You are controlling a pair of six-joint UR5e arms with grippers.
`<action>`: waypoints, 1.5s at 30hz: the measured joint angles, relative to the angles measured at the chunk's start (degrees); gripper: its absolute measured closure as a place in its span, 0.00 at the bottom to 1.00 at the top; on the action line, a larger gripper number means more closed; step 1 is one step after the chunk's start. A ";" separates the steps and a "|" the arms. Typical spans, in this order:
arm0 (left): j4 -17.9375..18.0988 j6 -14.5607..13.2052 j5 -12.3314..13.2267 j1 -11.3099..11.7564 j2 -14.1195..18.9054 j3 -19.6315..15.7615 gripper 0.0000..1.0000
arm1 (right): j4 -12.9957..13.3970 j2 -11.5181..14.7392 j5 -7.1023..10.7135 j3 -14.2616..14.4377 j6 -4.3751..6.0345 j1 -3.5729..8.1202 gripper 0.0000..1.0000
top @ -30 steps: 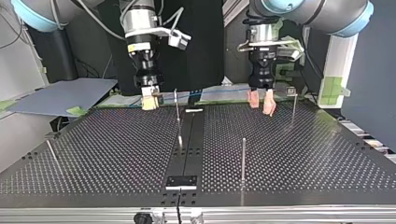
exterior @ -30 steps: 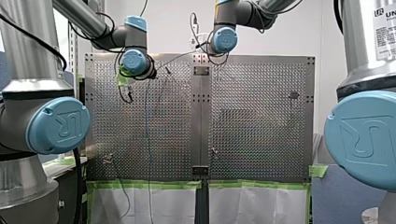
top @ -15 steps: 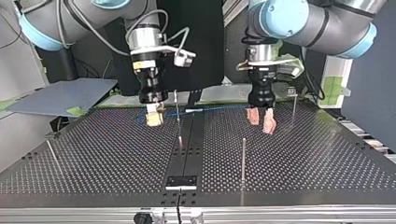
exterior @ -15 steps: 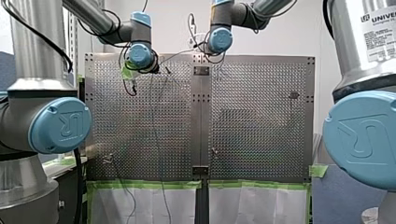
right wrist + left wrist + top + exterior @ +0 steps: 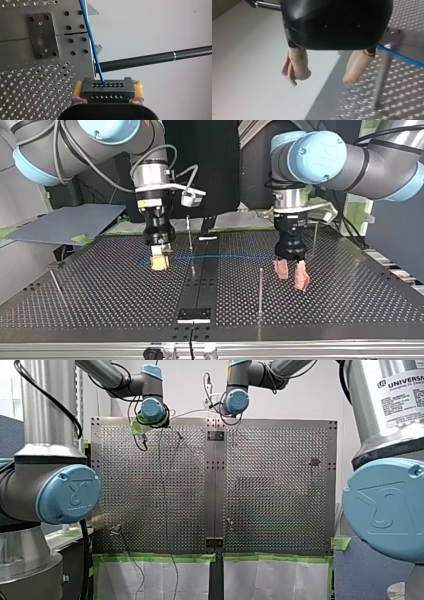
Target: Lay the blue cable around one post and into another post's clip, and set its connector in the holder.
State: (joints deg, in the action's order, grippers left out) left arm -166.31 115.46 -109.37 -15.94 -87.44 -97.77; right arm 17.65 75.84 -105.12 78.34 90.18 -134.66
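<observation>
**Both arms out over the plate, cable strung between them**

Since a second ago both arms have come in from the table's far edge toward the top view's camera. The blue cable (image 5: 225, 256) now runs as a near-level line over the perforated table (image 5: 350, 305) rather than back along its rim.

I see my right gripper (image 5: 160, 262), at the top view's left, clamped on the connector (image 5: 106, 90). In the right wrist view that black block, with its rows of holes, sits between the yellow pads (image 5: 78, 88), and the cable rises from its upper row across the plate.

My left gripper (image 5: 291, 276), at the top view's right, has its wrapped, pinkish fingers (image 5: 297, 65) spread with nothing between them. The left wrist view shows the cable just beside one finger, running off past a thin post (image 5: 383, 75).

In the top view the cable crosses the middle post (image 5: 190, 242); I cannot tell on which side. An upright post (image 5: 260, 287) stands near my left gripper, apart from the cable.
</observation>
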 joint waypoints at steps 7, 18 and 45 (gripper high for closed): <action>-1.27 -0.81 1.59 1.10 -1.40 3.92 0.00 | 0.31 -1.03 0.77 -0.96 0.18 0.68 1.00; -3.47 -2.67 2.90 2.25 -5.01 10.28 0.00 | 0.32 -3.18 2.42 -2.81 0.70 2.30 1.00; -2.48 -5.31 3.74 4.75 -10.64 10.29 0.00 | -1.46 -7.16 2.68 -4.37 3.49 7.09 1.00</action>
State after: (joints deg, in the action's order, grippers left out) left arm -168.79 110.14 -105.63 -11.19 -98.09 -87.48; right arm 16.20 68.68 -102.45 73.96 93.66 -127.57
